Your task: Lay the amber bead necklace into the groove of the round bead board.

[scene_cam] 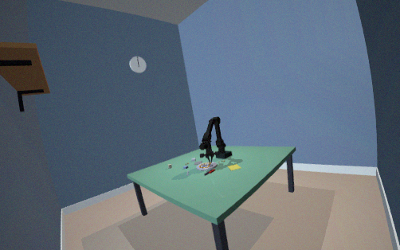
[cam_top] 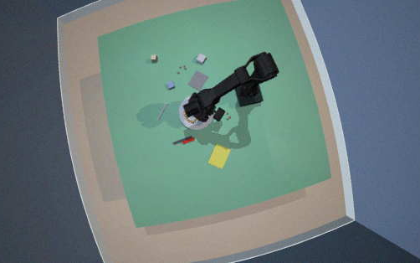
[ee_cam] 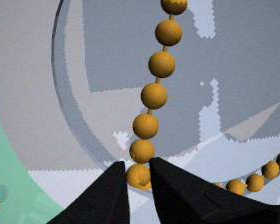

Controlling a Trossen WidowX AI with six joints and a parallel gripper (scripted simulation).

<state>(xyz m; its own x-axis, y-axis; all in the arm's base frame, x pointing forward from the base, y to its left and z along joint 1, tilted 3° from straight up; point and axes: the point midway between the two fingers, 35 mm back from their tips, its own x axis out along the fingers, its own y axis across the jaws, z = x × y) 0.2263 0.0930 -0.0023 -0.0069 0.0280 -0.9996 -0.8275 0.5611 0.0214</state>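
Pinched one bead of the amber bead necklace point(cam_top: 191, 121) point(scene_cam: 203, 166) point(ee_cam: 154, 96) in the narrowly closed black gripper point(cam_top: 204, 116) point(scene_cam: 210, 162) point(ee_cam: 138, 169), at lower middle of the wrist view. From there, ran upward across the round pale bead board point(cam_top: 181, 119) point(scene_cam: 199, 169) point(ee_cam: 21, 125) in one strand, and curved toward lower right in another. Could not tell how much lay in the groove.

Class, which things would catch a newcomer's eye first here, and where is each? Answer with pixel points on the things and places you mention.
Probably the black arm point(cam_top: 227, 85) point(scene_cam: 217, 133), leaning over the pale round board point(cam_top: 182, 120) near the green table's point(cam_top: 269, 167) point(scene_cam: 233, 199) middle. Next, the bright yellow square point(cam_top: 219, 157) point(scene_cam: 234, 167) lying apart from the board, then the amber beads point(cam_top: 191, 121) point(ee_cam: 161, 64) on it.
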